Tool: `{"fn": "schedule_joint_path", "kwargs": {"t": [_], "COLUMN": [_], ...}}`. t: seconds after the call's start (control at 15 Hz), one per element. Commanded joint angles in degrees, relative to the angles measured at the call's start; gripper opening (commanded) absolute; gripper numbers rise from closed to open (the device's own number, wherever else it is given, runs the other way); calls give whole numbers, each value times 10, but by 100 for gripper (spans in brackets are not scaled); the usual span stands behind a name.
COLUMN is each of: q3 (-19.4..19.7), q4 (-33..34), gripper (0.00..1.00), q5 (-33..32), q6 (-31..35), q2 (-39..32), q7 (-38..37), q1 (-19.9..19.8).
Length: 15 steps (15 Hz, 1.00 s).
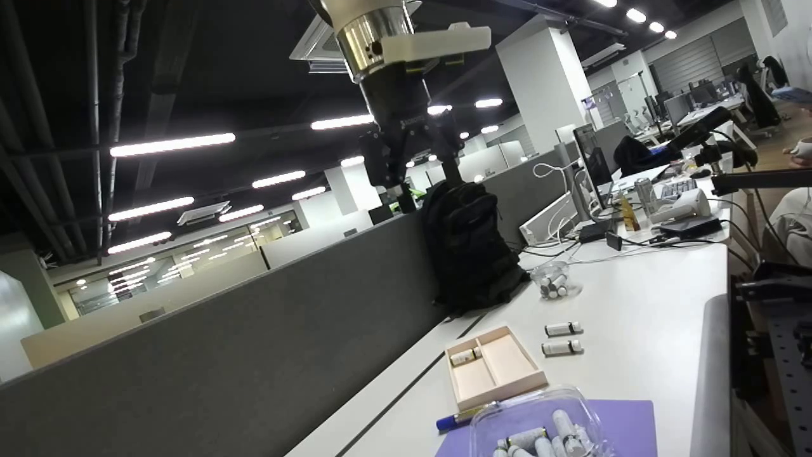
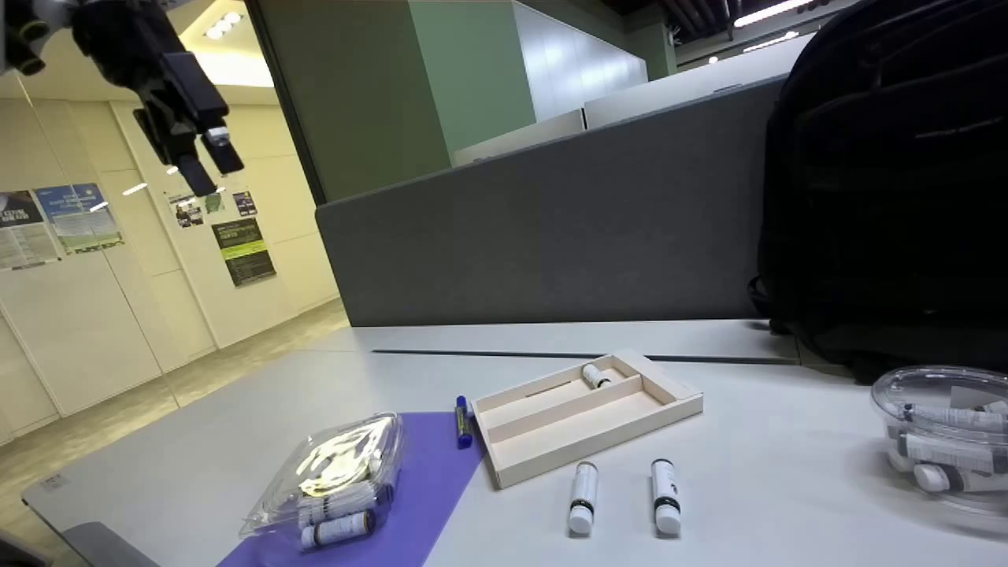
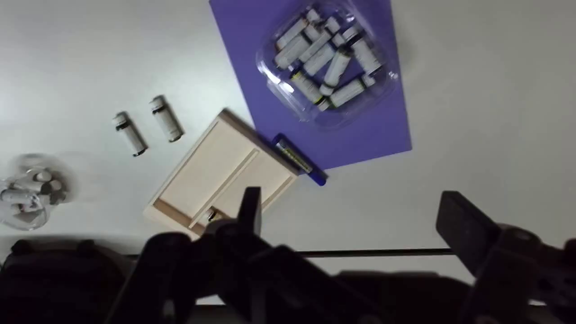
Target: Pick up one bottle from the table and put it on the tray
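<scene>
Hovering: tool point(image 3: 348, 198) spread wide | two bottles point(image 3: 166, 120) near tray point(image 3: 204, 166) edge, gap between

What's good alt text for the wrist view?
An open black gripper hangs above a white tabletop; two white cylindrical bottles lie beside a shallow pale wooden tray holding one partly hidden bottle. A clear plastic container of similar bottles sits on a purple sheet.

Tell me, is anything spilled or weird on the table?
Nothing looks spilled. Maybe odd: two slim white cylindrical bottles lie loose on the white table beside the tan rectangular wooden tray, while one more bottle lies inside it and others sit in clear plastic containers.
</scene>
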<state>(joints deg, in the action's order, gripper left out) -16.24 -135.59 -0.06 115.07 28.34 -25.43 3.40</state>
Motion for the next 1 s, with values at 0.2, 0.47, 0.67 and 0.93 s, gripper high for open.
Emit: {"fn": "schedule_joint_path", "kwargs": {"t": [0.2, 0.47, 0.67, 0.93], "q3": [52, 97, 100, 98], "q4": [-24, -12, -25, -25], "gripper": [100, 100, 100, 100], "q5": [-98, -65, -67, -68], "q6": [86, 105, 106, 108], "q2": [-40, -100, -96, -95], "q7": [25, 81, 73, 73], "q1": [-55, -54, -55, -52]}}
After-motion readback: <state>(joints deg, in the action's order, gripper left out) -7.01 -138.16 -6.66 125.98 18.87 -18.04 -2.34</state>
